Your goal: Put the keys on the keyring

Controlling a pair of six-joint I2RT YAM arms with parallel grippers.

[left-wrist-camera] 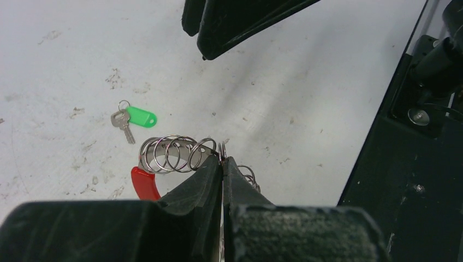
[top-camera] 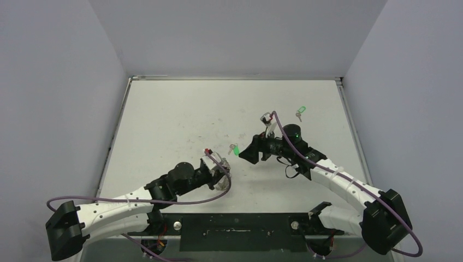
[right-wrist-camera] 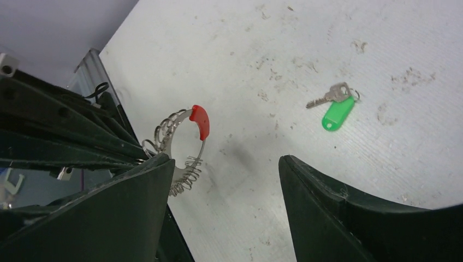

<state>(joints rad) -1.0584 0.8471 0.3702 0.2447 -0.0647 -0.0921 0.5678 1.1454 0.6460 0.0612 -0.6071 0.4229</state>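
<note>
**Left gripper (left-wrist-camera: 223,164) pinches the keyring; right gripper (right-wrist-camera: 224,161) gapes above the keys**

The pale, scuffed counter (top-camera: 174,120) carries everything, with both arms reaching in from its near edge toward the middle. The left gripper is shut tight, its jaws meeting on the wire of the keyring (left-wrist-camera: 169,153). This seems meant to steady the ring and present it to the other arm. The right gripper stands wide open with nothing between its jaws. It faces the ring from just beside it, which looks like readiness to take hold of the ring rather than a grip on anything.

The keyring hangs from the left gripper as a loop of silvery coils, and its red segment (left-wrist-camera: 143,183) is turned outward and free. The keys (left-wrist-camera: 134,117), on their green tag, lie flat on the counter near the ring but apart from it, not yet threaded. A second green-tagged key (top-camera: 299,113) lies well apart, beyond the right arm.
</note>
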